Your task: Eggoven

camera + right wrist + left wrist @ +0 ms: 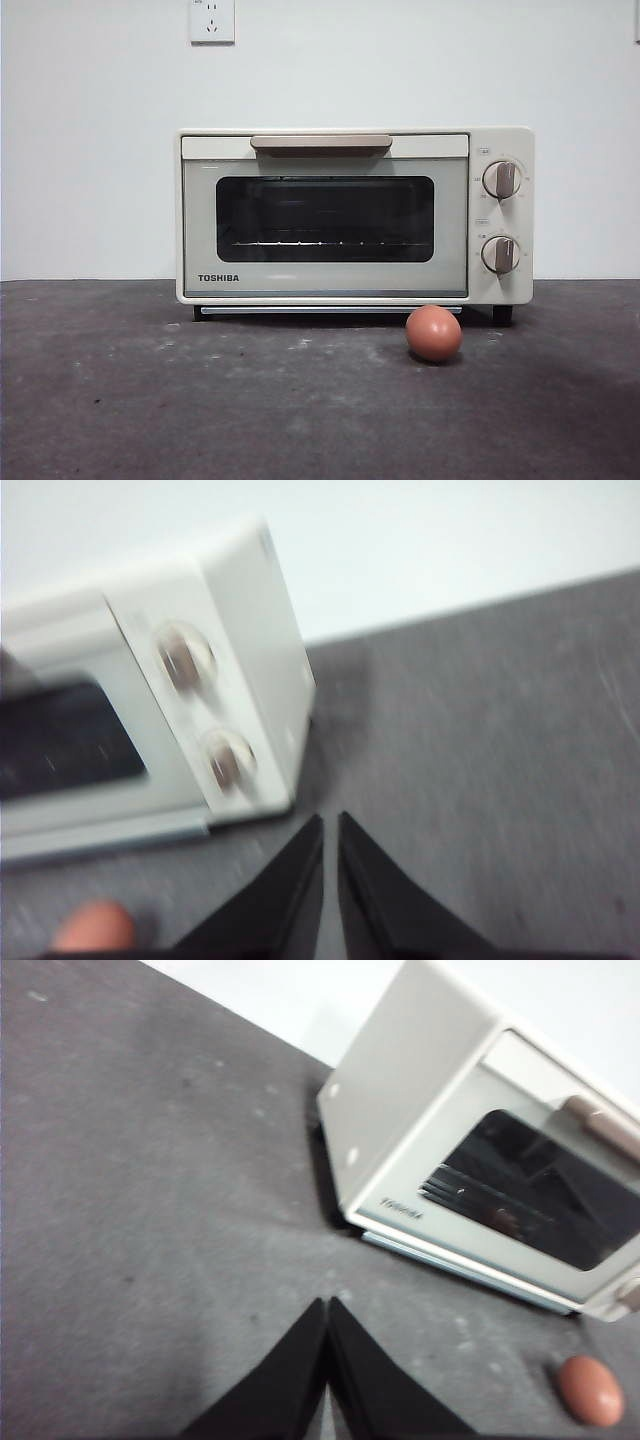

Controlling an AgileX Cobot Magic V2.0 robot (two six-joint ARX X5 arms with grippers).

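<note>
Smooth reddish-brown egg (434,333) on rough grey table (150,400), boxy cream oven (355,215) behind, both pincers seemingly closed, empty.

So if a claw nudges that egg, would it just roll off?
Probably. The egg is smooth and rounded and sits loose on the flat table in front of the oven, so a push would likely send it rolling in a wobbly curve. Its glossy shell looks slippery and may crack if squeezed hard.
</note>
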